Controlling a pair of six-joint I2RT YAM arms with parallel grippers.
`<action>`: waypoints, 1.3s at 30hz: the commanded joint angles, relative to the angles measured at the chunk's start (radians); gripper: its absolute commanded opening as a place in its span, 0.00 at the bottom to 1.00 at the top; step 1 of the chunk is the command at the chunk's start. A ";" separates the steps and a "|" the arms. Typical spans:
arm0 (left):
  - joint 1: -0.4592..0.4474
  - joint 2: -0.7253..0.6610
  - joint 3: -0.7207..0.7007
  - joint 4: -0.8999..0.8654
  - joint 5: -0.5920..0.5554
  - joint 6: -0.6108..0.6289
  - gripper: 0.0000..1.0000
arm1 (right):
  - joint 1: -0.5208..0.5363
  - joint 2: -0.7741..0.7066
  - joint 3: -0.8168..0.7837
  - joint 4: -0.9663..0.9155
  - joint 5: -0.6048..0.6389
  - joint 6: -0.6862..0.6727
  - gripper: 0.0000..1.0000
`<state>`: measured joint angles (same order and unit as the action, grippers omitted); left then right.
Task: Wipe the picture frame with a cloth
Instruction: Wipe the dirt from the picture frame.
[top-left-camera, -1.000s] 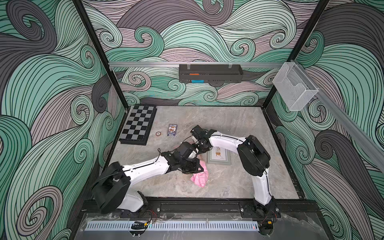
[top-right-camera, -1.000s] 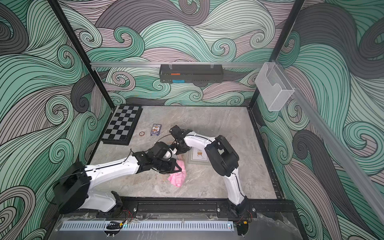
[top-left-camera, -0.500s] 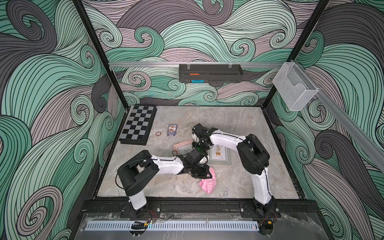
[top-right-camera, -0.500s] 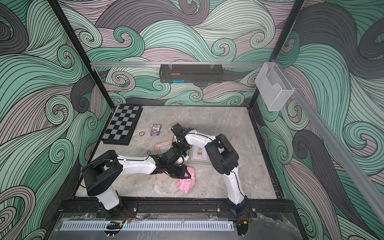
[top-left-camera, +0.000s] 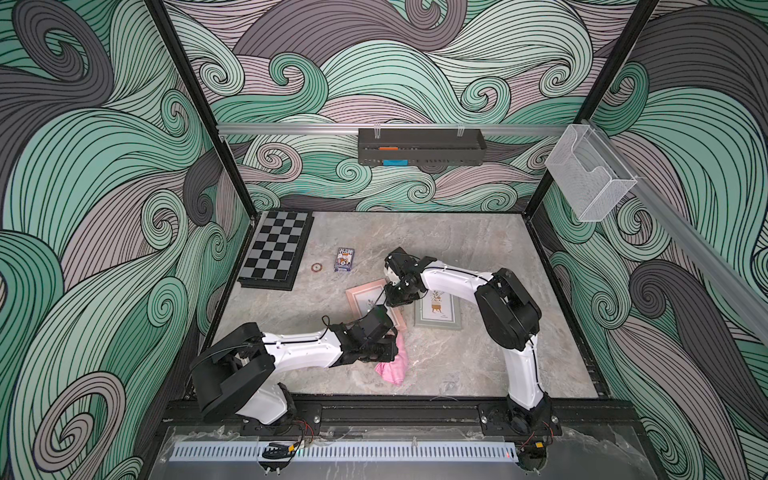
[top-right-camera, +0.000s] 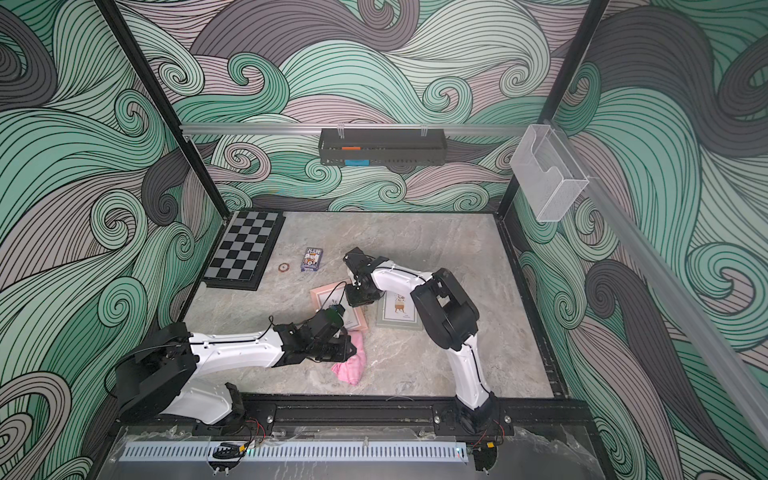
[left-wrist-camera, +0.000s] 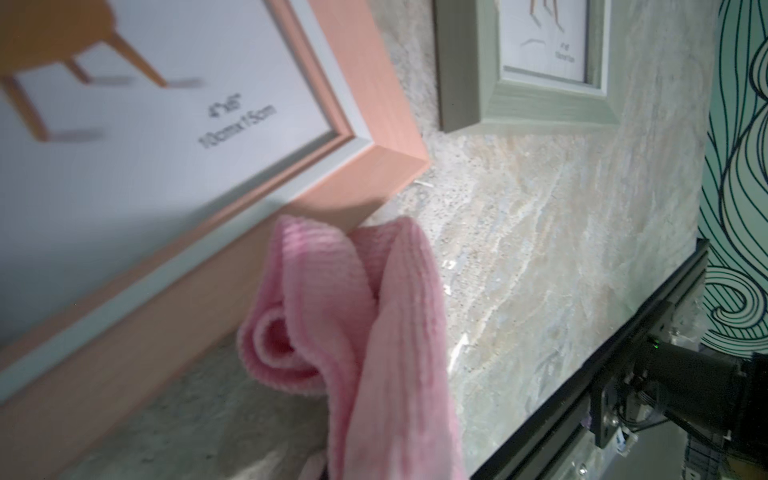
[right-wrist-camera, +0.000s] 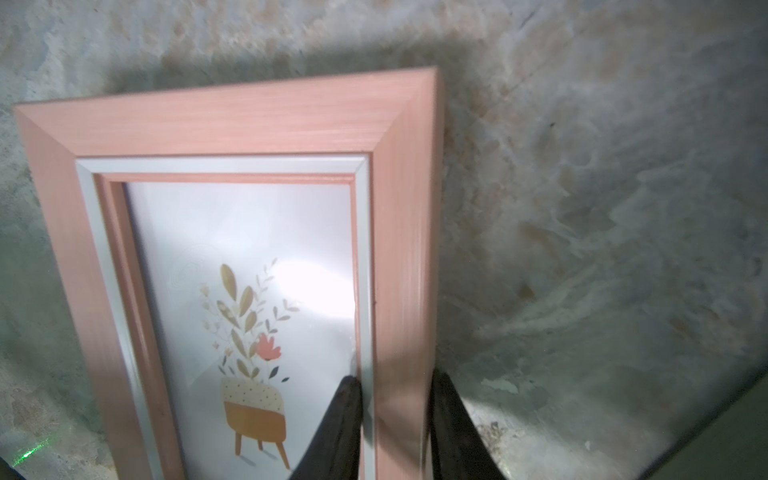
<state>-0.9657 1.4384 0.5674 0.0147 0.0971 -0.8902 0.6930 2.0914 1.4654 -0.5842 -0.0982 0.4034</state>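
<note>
A pink picture frame (top-left-camera: 360, 296) (top-right-camera: 326, 296) (left-wrist-camera: 374, 104) (right-wrist-camera: 249, 120) with a plant print lies mid-table. My right gripper (top-left-camera: 394, 300) (top-right-camera: 357, 297) (right-wrist-camera: 395, 384) is shut on one of its long side rails, one finger (right-wrist-camera: 347, 403) on the glass side and the other outside the rail. The pink cloth (top-left-camera: 392, 365) (top-right-camera: 351, 365) (left-wrist-camera: 365, 316) hangs bunched from my left gripper (top-left-camera: 388, 347) (top-right-camera: 351, 347), which is shut on it just off the frame's near corner. The cloth touches that corner. The left fingers are hidden by fabric in the left wrist view.
A grey-green frame (top-left-camera: 438, 313) (top-right-camera: 399, 313) (left-wrist-camera: 540, 104) lies just right of the pink one. Further back are a card box (top-left-camera: 344, 259), a small ring (top-left-camera: 317, 267) and a chessboard (top-left-camera: 276, 249) at the back left. A black rail (top-left-camera: 415, 401) borders the front edge.
My left gripper has drawn the cloth across the pink frame toward the front, off its near edge, uncovering the frame. The left elbow swung in and back out. The right arm stayed put.
</note>
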 joint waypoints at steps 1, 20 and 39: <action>0.002 -0.004 -0.029 0.142 -0.116 -0.022 0.00 | 0.002 0.085 -0.068 -0.097 -0.005 0.001 0.27; -0.080 0.040 -0.023 0.022 -0.489 -0.100 0.00 | 0.002 0.095 -0.054 -0.108 -0.021 -0.030 0.27; -0.076 -0.355 -0.078 -0.248 -0.501 -0.177 0.00 | 0.007 0.093 -0.043 -0.105 -0.020 -0.024 0.27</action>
<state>-1.0477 1.0164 0.3683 -0.2932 -0.4789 -1.1202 0.6907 2.1002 1.4708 -0.5488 -0.1150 0.3878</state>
